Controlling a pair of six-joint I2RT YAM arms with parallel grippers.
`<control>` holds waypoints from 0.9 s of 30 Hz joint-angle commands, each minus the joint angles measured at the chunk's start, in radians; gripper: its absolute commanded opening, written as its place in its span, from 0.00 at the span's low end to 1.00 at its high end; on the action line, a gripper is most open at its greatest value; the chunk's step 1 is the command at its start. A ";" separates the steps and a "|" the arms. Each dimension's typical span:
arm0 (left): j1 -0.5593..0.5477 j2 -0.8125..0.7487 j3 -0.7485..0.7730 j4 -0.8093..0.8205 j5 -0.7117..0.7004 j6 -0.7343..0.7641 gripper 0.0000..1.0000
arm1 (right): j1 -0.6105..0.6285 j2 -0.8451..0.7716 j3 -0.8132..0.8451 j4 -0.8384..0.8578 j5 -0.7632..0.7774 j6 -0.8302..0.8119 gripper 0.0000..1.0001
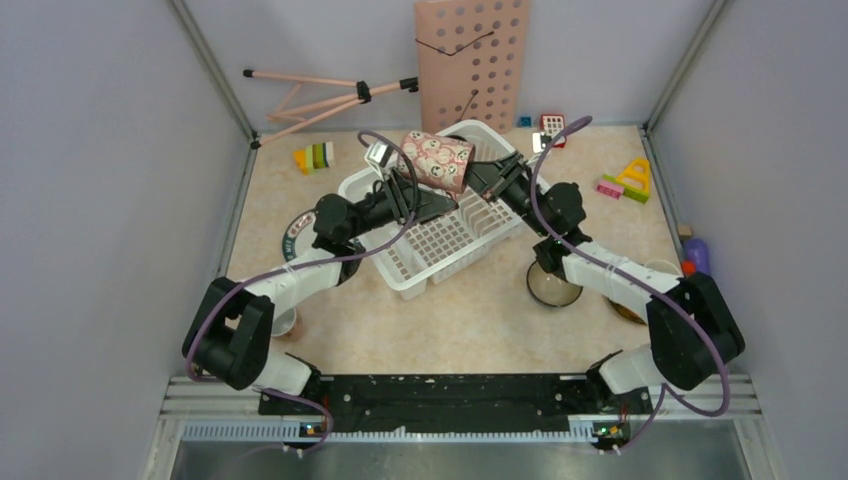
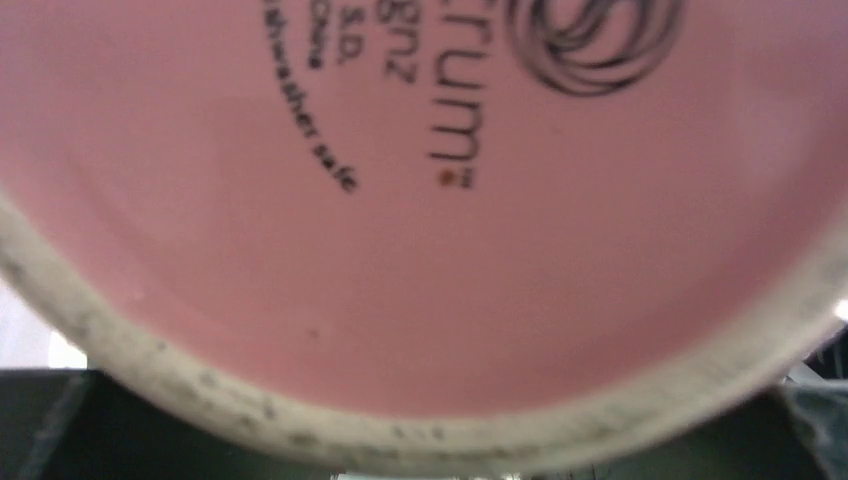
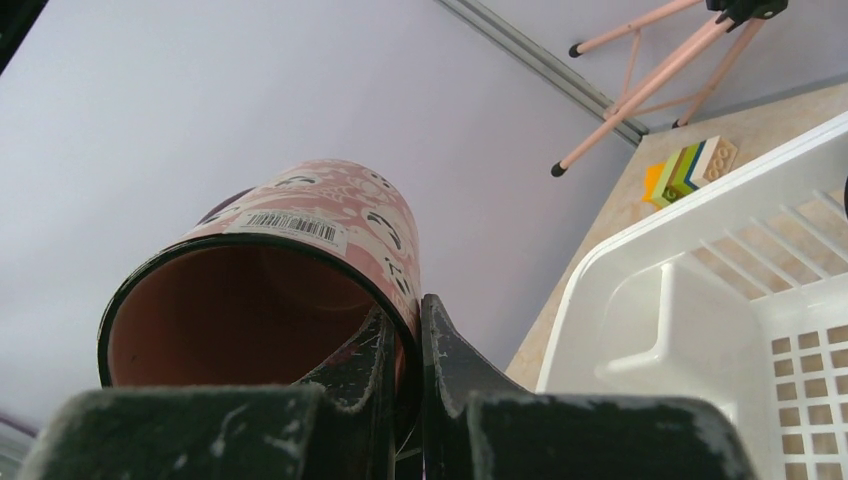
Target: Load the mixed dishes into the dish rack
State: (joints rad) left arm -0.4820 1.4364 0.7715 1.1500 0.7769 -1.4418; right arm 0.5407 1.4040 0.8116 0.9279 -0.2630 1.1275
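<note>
From above, a cup lies on its side in the air over the far end of the rack. The cup is pink and glossy, printed all over with small faces. The rack is a white plastic basket with slotted walls and a grid floor. The right claw meets the cup's open end. The left claw reaches in low beside the closed end, its fingers lost in black against the arm. A round bowl sits on the speckled beige table, half covered by the right arm. A plate shows only as a crescent behind the left arm. At the back stand a pink board pierced with round holes and a folded pink tripod.

The left wrist view is filled by the cup's underside: smooth pink glaze, blurred black printing, and a rough, pale foot ring curving along the bottom. The fingers cannot be made out here, so I cannot tell whether that claw is wide or narrow.

The right wrist view looks along scuffed black fingers clamped tight on the cup's wall — one inside the mouth, one outside. The rim is dark, the inside matte pink, and a barcode sticker sits on the outside. The rack's rounded corner is cut off at the right edge.
</note>
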 commanded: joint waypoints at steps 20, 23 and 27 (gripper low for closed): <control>0.040 -0.164 0.186 -0.758 -0.043 0.581 0.00 | -0.031 0.015 -0.074 0.225 -0.022 -0.088 0.63; 0.053 -0.187 0.220 -0.883 -0.105 0.699 0.00 | -0.064 0.008 -0.101 0.196 -0.021 -0.084 0.67; 0.054 -0.185 0.289 -1.069 -0.266 0.861 0.00 | -0.093 -0.033 -0.107 0.033 -0.004 -0.129 0.74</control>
State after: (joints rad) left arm -0.4404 1.3094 0.9432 0.2001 0.6971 -0.8249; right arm 0.4732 1.4513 0.6987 1.0286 -0.2813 1.0557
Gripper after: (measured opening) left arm 0.269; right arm 0.711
